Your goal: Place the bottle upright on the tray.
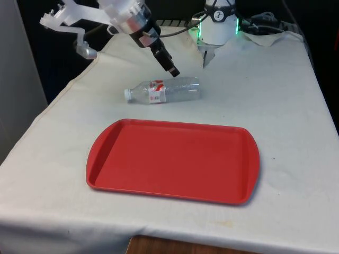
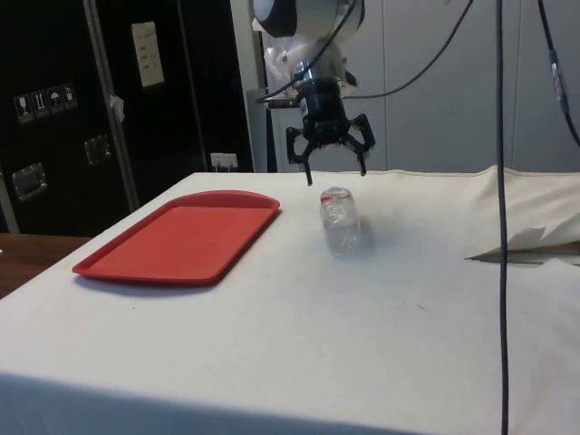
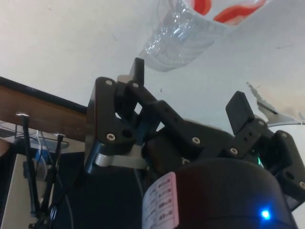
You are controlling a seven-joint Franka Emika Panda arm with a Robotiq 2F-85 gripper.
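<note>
A clear plastic bottle (image 1: 165, 89) with a white cap and a red-and-white label lies on its side on the white cloth, its cap towards the front view's left. It lies just beyond the far edge of the red tray (image 1: 172, 160). My gripper (image 1: 174, 71) hangs open a little above the bottle's base end, not touching it. In the side view the open gripper (image 2: 333, 167) hovers above and slightly behind the bottle (image 2: 340, 218), with the tray (image 2: 184, 235) off to the side. The wrist view has the bottle's base (image 3: 177, 36) beyond the spread fingertips (image 3: 138, 70).
The tray holds nothing. A crumpled fold of cloth (image 1: 270, 32) and cables lie near the robot's base at the table's far end. A cable (image 2: 499, 181) hangs down in the side view. The table's wooden edge (image 1: 159, 246) shows at the front.
</note>
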